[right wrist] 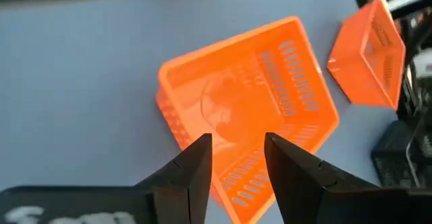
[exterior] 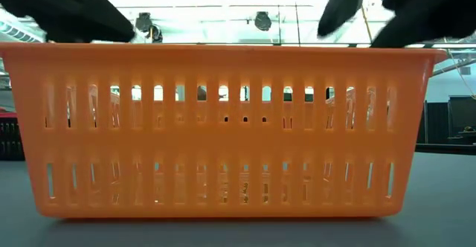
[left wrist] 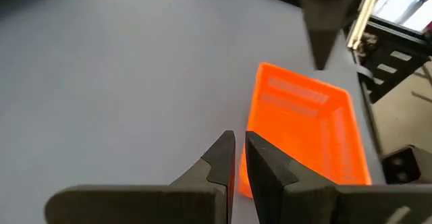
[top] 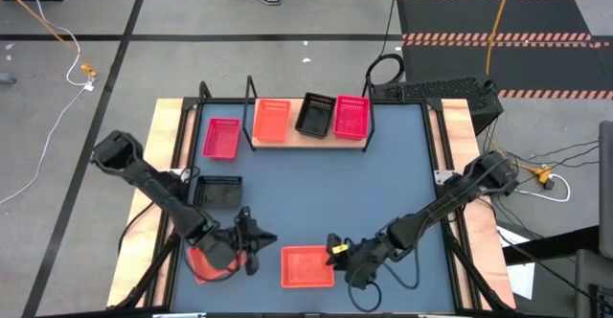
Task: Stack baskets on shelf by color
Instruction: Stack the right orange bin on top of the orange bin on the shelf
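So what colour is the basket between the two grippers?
Orange-red; the basket shows best in the low view.

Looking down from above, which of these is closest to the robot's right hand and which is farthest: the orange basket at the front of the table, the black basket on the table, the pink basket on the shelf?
From the right hand:
1. Orange basket, just beside it at the table's front.
2. Black basket, across the table on the left side.
3. Pink basket, at the shelf's right end, at the back.
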Motion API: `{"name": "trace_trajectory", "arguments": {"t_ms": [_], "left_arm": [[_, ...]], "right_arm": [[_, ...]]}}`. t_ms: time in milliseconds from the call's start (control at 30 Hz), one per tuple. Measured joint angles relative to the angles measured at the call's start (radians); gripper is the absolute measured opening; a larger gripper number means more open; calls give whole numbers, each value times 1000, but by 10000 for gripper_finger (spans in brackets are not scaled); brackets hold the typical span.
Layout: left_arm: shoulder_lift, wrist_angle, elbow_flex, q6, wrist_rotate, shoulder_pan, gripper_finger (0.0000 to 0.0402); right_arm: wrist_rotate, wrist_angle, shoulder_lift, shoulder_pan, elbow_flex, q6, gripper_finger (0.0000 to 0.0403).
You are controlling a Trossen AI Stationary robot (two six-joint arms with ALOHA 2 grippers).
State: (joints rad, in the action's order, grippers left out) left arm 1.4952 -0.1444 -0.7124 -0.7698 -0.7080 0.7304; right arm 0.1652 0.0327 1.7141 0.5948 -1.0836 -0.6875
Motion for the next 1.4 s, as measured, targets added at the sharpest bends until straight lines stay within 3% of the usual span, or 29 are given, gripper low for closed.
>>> {"name": "trace_trajectory", "arguments": {"t_ms": [200, 500, 633, 700, 967, 1067, 1167, 1267, 1400], "left_arm": [[4, 2, 0, -66, -48, 68, 37], [4, 5, 0, -77, -104, 81, 37], [4, 6, 0, -54, -104, 65, 37], [4, 6, 0, -42, -104, 55, 37], [5, 19, 0, -29, -104, 31, 37], [5, 23, 0, 24, -103, 30, 37], [5, 43, 0, 122, -101, 9, 37], [5, 92, -1, 189, -97, -40, 37], [5, 212, -1, 204, -62, -141, 37]], "right_arm": [[71, 2, 38, -6, 0, -143, 132], [67, 77, 52, -56, 0, -223, 132], [-36, 66, 52, -73, 0, -235, 130], [-90, 52, 71, -90, 0, -227, 121], [-87, 42, 145, -105, 0, -162, 46], [-93, 58, 113, -104, 1, -120, 9], [-116, 70, 40, -105, 2, -92, 7], [-72, 53, -57, -120, 2, -7, 3], [156, -52, -183, -207, 1, 179, 2]]}}
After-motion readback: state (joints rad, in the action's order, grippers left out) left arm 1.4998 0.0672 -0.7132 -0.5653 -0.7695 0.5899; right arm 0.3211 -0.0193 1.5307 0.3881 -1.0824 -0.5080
